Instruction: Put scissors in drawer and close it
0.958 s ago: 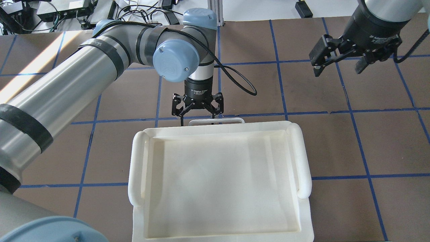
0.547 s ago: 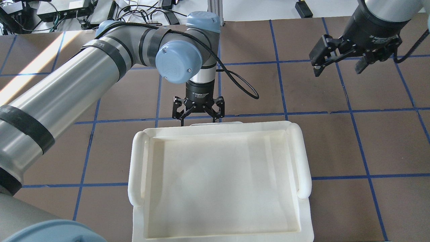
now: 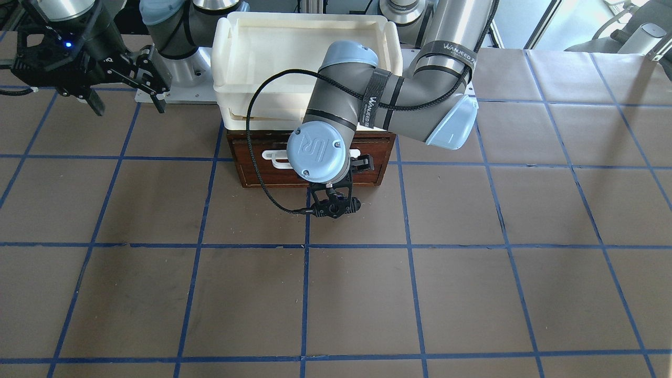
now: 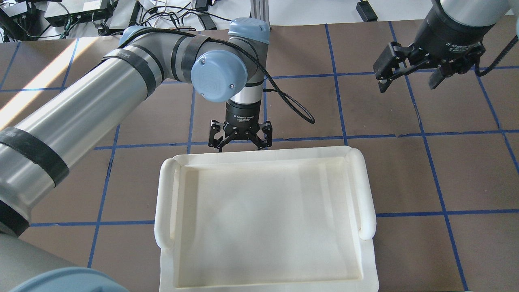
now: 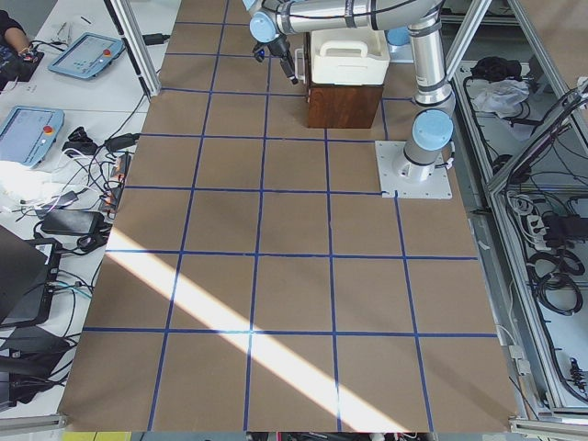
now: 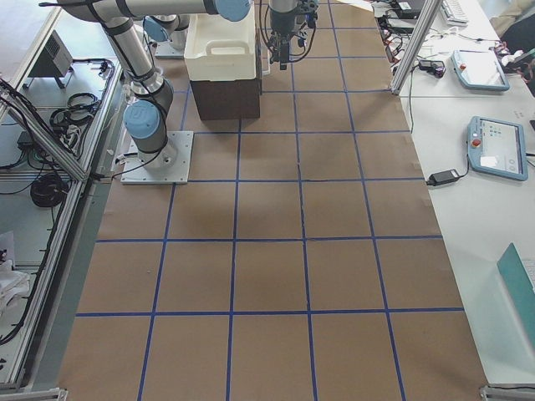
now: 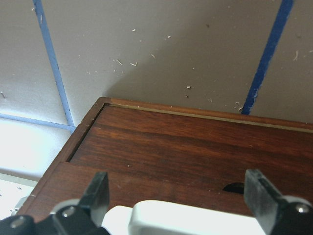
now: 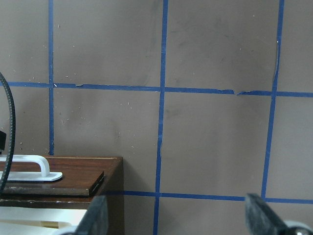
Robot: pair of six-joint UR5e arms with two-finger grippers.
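Left gripper [image 4: 239, 147] (jaws apart), drawer [image 7: 171, 152] further in

- left wrist view: the drawer [image 7: 195, 147] front runs off the right and bottom edges. the white handle [image 7: 190, 218] between the jaws is cut by the bottom edge, as are the fingers [image 7: 95, 198] of the left gripper [image 7: 176, 175].
- overhead view: the fingertips dip behind the far rim of the cream tray [image 4: 263, 156], which covers the whole drawer below the jaws.
- front view: the wrist joint [image 3: 318, 152] hides nearly all of that gripper and the handle's middle.
- the drawer's inside shows in no view, so whether the scissors lie in it cannot be told.
- right wrist view: the right gripper [image 4: 408, 83] shows only blurred fingers [image 8: 95, 215], cut by the bottom edge.
- side views: both too small to judge.
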